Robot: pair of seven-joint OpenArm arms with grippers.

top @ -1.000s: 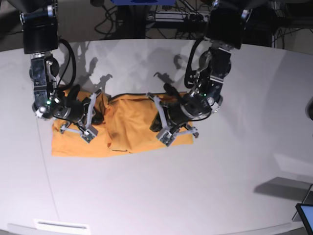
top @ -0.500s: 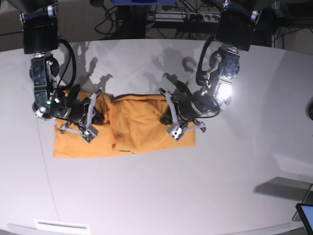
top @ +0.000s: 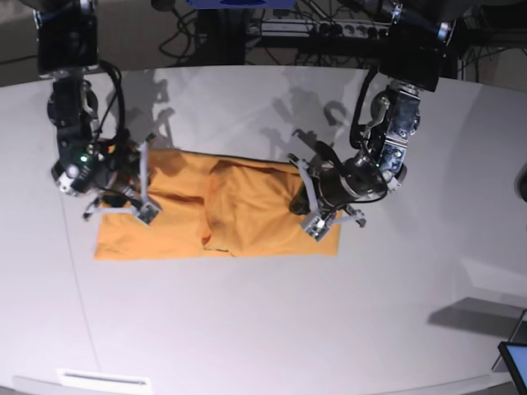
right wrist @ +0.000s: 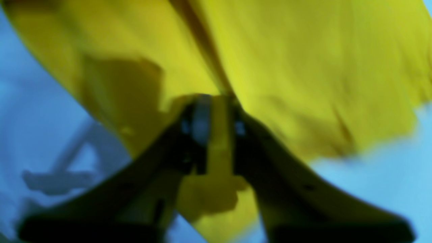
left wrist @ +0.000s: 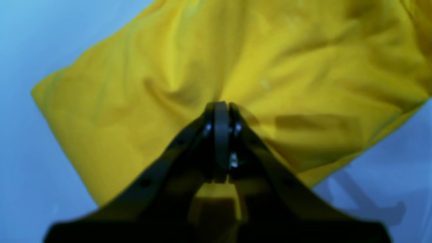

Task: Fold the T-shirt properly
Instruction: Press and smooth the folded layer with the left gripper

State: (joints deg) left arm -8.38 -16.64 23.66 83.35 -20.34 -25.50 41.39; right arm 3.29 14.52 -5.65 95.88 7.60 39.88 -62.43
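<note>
The orange-yellow T-shirt (top: 239, 214) lies folded into a long band on the white table (top: 247, 329), with a crease near its middle. My left gripper (top: 311, 206) is at the band's right end. In the left wrist view this gripper (left wrist: 221, 104) is shut on a pinch of the T-shirt (left wrist: 287, 50), and wrinkles fan out from the tips. My right gripper (top: 142, 188) is over the band's left end. In the blurred right wrist view its fingers (right wrist: 199, 114) stand slightly apart, and a strip of the T-shirt (right wrist: 303, 84) lies between them.
Cables and power strips (top: 288, 33) run behind the table's far edge. A white label strip (top: 103, 380) lies at the front edge. A screen corner (top: 515, 362) pokes in at the lower right. Bare tabletop surrounds the shirt.
The left gripper has dragged its end of the shirt to the right, and the band has slid along with it. The right gripper has shifted slightly, and its fingers have parted.
</note>
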